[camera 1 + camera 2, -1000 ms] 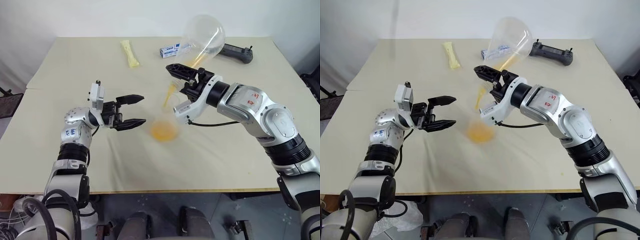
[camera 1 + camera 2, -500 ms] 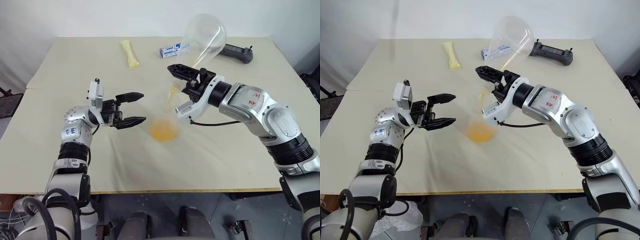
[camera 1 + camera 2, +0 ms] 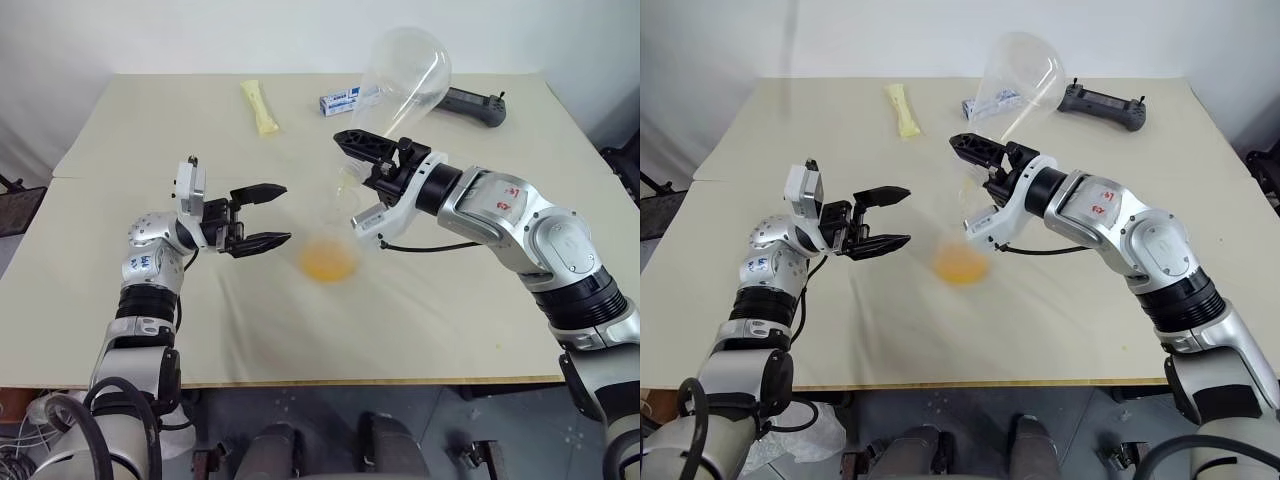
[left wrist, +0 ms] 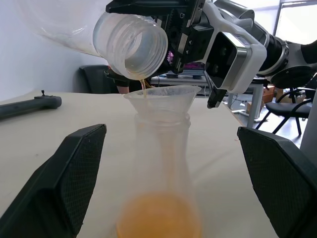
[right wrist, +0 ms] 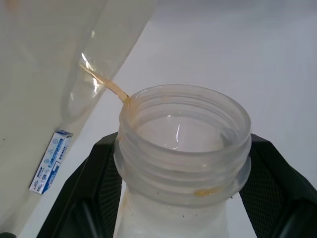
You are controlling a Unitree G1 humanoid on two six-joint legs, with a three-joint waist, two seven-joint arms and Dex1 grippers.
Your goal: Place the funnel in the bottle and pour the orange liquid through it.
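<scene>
The bottle (image 3: 331, 232) stands upright on the table with the clear funnel (image 4: 161, 96) seated in its neck. A pool of the orange liquid (image 3: 328, 265) lies in its base. My right gripper (image 3: 365, 152) is shut on the neck of a larger clear container (image 3: 402, 78), which is tipped mouth-down over the funnel. A thin orange trickle falls from its mouth (image 4: 132, 45) into the funnel. My left gripper (image 3: 286, 213) is open beside the bottle, to its left, touching nothing. In the left wrist view the bottle (image 4: 161, 148) stands ahead between the fingers (image 4: 79, 173).
At the back of the table lie a pale yellow packet (image 3: 260, 107), a blue-and-white box (image 3: 342, 100) and a black controller (image 3: 470, 104). The table's front edge (image 3: 330, 382) runs close below both arms.
The orange stream from the tipped container has thinned from a thick pour to a trickle. The container is almost drained. Neither arm has moved.
</scene>
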